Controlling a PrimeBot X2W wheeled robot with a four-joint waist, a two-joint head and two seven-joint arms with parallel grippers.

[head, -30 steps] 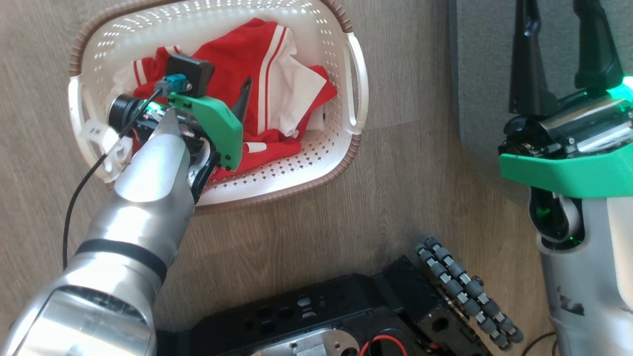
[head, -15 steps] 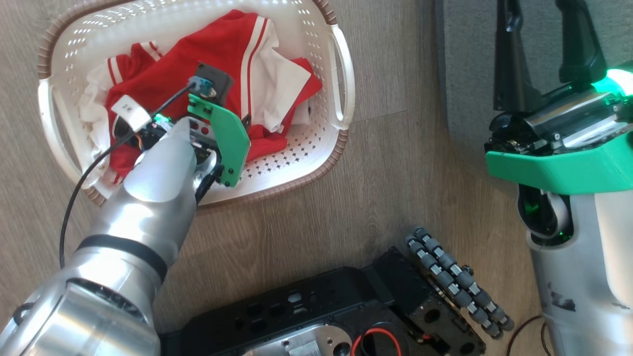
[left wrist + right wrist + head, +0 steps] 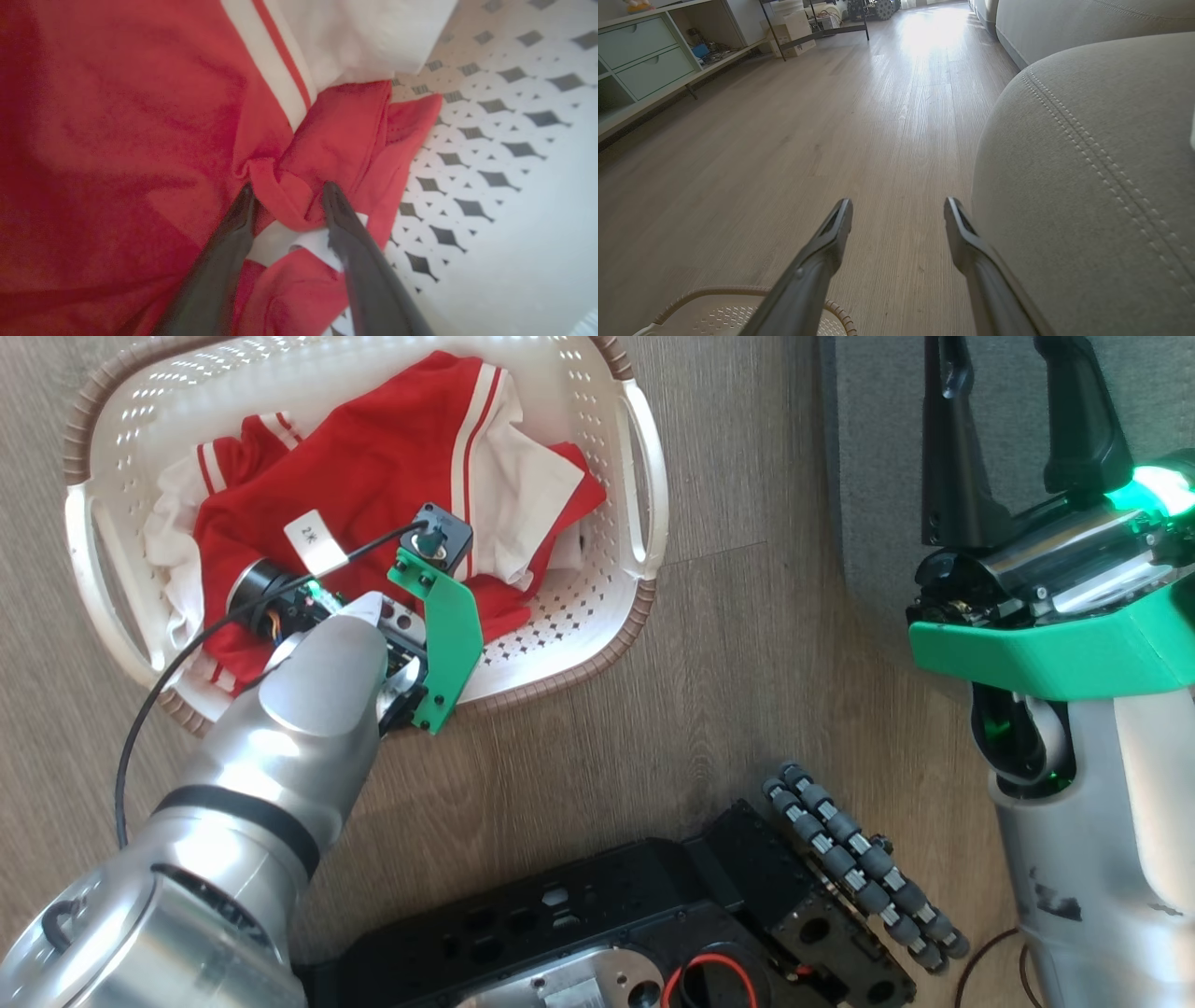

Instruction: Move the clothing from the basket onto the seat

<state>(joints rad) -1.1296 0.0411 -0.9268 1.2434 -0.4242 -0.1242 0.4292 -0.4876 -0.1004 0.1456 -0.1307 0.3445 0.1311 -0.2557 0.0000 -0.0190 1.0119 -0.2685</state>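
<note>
Head view: floor (image 3: 747, 569) between basket (image 3: 649, 476), seat (image 3: 878, 476)

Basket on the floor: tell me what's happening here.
The left gripper reaches into the cream perforated plastic basket, its dark fingers straddling a bunched fold of the red white-striped fabric clothing; a firm pinch cannot be confirmed. The right gripper hangs open beside the grey upholstered seat cushion. The clothing lies in the basket.

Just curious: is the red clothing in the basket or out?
In. The clothing lies crumpled within the rim of the basket.
</note>
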